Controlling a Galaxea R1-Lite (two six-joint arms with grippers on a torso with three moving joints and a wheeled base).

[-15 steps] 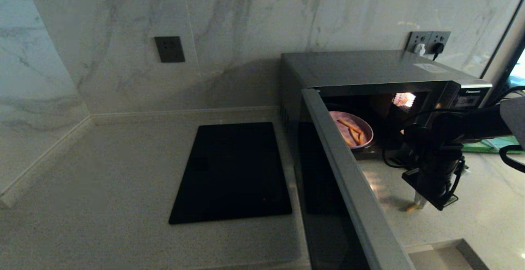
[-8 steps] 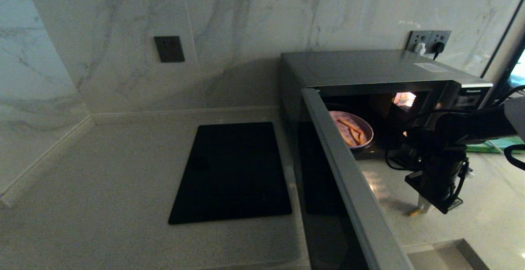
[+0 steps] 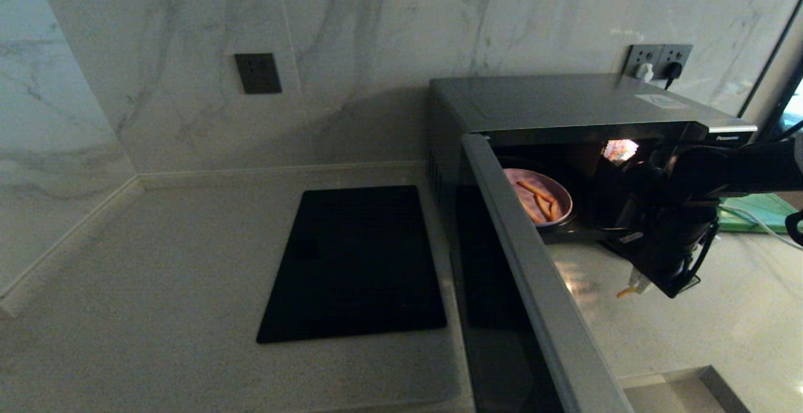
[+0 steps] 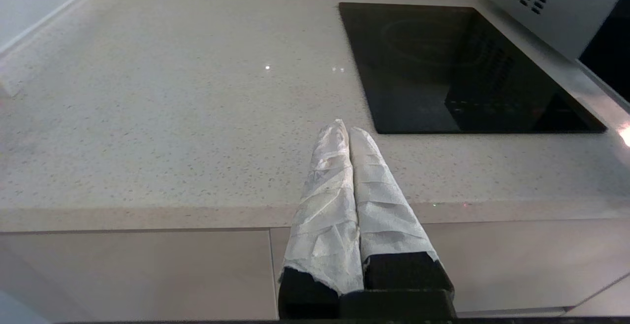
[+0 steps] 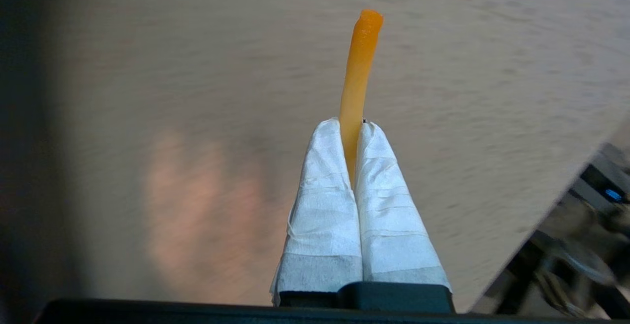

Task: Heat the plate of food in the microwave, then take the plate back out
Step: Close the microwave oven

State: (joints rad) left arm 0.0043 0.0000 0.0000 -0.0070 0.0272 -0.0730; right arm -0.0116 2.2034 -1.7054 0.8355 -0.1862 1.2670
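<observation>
I see the pale speckled stone surface point(image 3: 157, 312) running to the marble wall, and on it the large dark grey and silver microwave point(image 3: 564, 102), which I take as my landmark; its dark glass door point(image 3: 533, 287) is swung wide open toward me and the cavity is lit. Just beside the microwave, on its hinge side, lies a flat black rectangular slab point(image 3: 354, 262). Inside the microwave sits the small round pale lilac plate of food point(image 3: 539, 198) with its orange-tan sticks. My right gripper point(image 3: 635, 282) hangs in front of the microwave's open mouth, above the surface, its white-wrapped fingers point(image 5: 325, 201) clamped on a single thin orange fry-like stick point(image 5: 358, 68). My left gripper point(image 4: 344, 127) is parked well away from the microwave, past the slab near the surface's front edge, fingers pressed together on nothing.
</observation>
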